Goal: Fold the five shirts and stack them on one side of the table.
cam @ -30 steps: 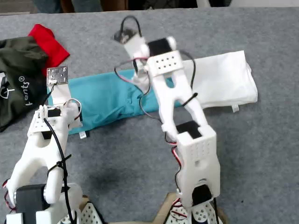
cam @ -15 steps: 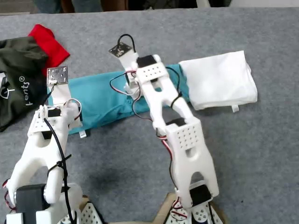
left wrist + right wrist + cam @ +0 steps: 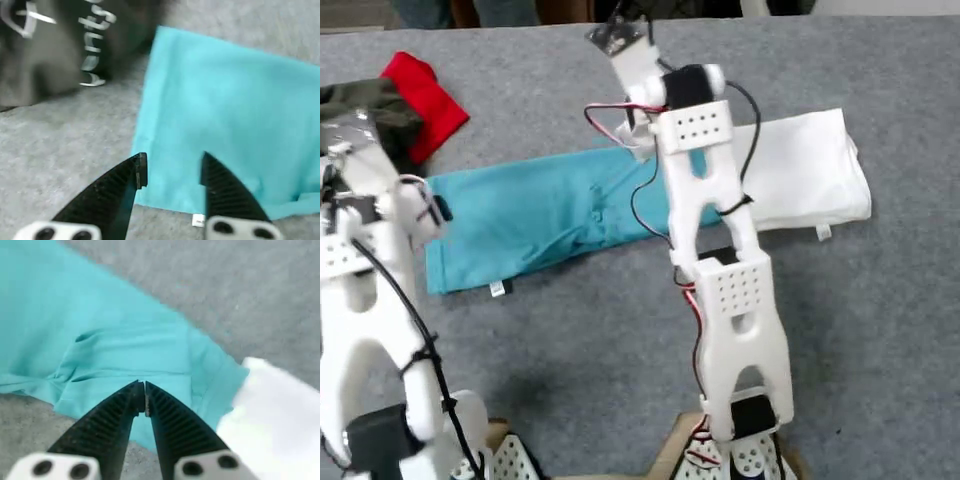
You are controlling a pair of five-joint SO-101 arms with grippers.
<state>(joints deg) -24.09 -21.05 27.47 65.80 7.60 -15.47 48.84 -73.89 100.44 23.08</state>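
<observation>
- The left gripper [image 3: 172, 167] has lifted off the left end of the teal shirt [image 3: 540, 215] and drawn back toward the desk's [image 3: 870, 330] left edge. Its jaws are open with nothing between them, and they hang above the shirt's near left corner.
- The right gripper [image 3: 141, 390] has swung from the shirt's middle toward the far edge. Its jaws are closed tip to tip and look empty, poised over the shirt's right end just beside the white shirt [image 3: 800, 175].
- The teal shirt has kept its place. It lies as a long band across the middle of the desk, creased at its centre, with its right end against the folded white shirt near the right edge.
- The dark shirt [image 3: 365, 110] and the red shirt [image 3: 425, 90] sit crumpled at the far left corner.
- Judged from this, the lengthwise fold is finished and both arms have let go. The band probably needs folding end to end next, then stacking on the white shirt.
</observation>
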